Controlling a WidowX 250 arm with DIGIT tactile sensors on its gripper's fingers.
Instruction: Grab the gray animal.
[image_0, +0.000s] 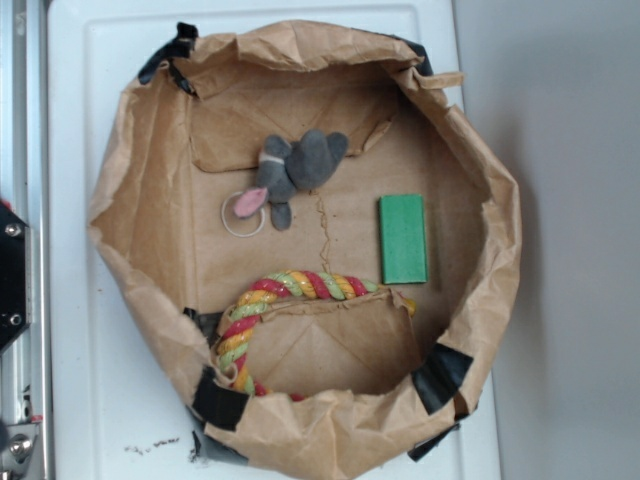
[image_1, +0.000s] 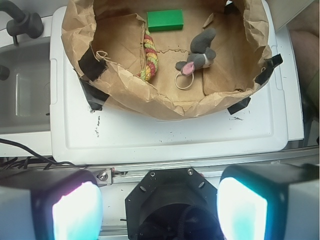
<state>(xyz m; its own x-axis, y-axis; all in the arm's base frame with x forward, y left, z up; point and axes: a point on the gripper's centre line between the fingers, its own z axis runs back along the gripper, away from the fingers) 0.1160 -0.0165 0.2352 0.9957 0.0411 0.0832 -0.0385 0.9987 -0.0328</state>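
Note:
The gray animal (image_0: 297, 168) is a small dark-gray plush mouse with a pink ear, lying inside a brown paper-bag nest (image_0: 140, 230) toward its far side. It also shows in the wrist view (image_1: 200, 52), near the top right. My gripper (image_1: 159, 207) is open and empty, with both pale pads wide apart at the bottom of the wrist view. It hovers above the robot's black base mount (image_1: 167, 197), well away from the bag and the mouse. The gripper does not show in the exterior view.
In the bag lie a red-yellow-green rope ring (image_0: 290, 292), a green block (image_0: 403, 238) and a thin white ring (image_0: 243, 215) by the mouse's ear. The bag stands on a white tray (image_1: 165, 132). A metal rail (image_1: 210, 162) runs along its near edge.

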